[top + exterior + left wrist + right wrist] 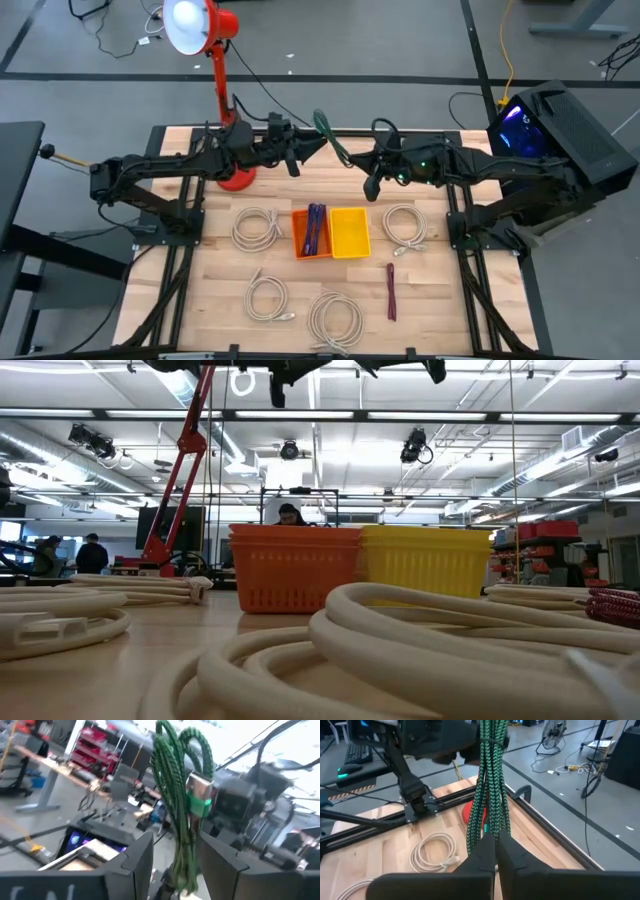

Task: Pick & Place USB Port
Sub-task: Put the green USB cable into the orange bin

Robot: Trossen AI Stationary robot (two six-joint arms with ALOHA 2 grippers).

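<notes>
While both raised, right tool (pixel 490 845) clamped on green cable (pixel 490 780), left tool (pixel 175 865) spread around it

**Colour rundown**

Green-and-black braided USB cable (pixel 490 785). Orange bin (pixel 312 233) right beside a yellow bin (pixel 350 232). Off-white coiled cables (pixel 257 227) on a pale wood counter (pixel 215 290). Red lamp (pixel 218 60), maroon cable (pixel 391 292).
</notes>
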